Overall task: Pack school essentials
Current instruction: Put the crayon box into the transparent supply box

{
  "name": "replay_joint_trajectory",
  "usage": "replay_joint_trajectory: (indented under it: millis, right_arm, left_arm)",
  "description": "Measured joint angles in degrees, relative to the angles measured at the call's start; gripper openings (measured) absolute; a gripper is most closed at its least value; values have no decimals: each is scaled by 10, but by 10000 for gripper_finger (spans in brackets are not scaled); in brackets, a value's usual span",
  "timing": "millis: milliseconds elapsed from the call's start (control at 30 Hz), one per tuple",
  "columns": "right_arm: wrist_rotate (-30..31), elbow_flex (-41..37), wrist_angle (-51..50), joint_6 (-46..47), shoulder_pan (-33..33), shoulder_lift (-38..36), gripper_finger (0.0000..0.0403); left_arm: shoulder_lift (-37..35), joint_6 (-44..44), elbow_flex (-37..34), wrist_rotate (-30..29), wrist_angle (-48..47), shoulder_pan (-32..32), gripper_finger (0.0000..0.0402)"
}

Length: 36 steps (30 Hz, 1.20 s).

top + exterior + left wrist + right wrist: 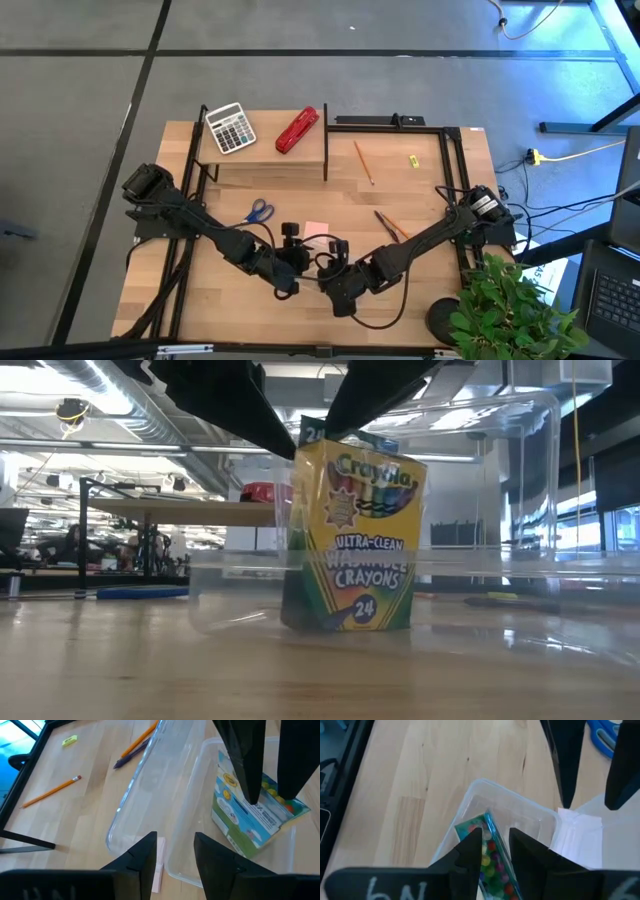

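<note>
The wooden table (420, 200) carries a raised shelf (265, 155) at its far side, and both dark arms reach in to meet near the front edge. There a clear container (190, 835) stands open, its clear lid (150, 785) tilted up off the wood just beside it. Inside the container a yellow-green crayon box (365, 540) stands upright. The right gripper (495, 852) reaches for the box's top edge from above. The left gripper (175, 855) hovers over the container's rim; whether its jaws pinch that rim cannot be told. On the shelf lie the red stapler (297, 130) and the calculator (231, 128), a little apart. The blue-handled scissors (260, 211) rest on the table in front of the shelf, and the pink sticky-note pad (316, 230) sits just beside the container. One orange pencil (363, 162) lies alone beside the shelf. Another orange pencil (142, 737) lies against a dark pen (127, 757) near the lid. A small yellow piece (412, 160) sits well apart, toward the far right.
</note>
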Motion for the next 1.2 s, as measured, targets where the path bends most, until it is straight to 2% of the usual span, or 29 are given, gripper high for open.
replay_joint_trajectory:
  millis: [233, 600, 1200]
  right_arm:
    - [0, 0, -18, 0, 0, 0, 91]
    - [0, 0, -22, 2, 0, 0, 8]
    - [-36, 15, -32, 49, 0, 0, 4]
  left_arm:
    - [0, 0, 0, 0, 0, 0, 124]
    - [0, 0, 0, 0, 0, 0, 124]
    - [0, 0, 0, 0, 0, 0, 124]
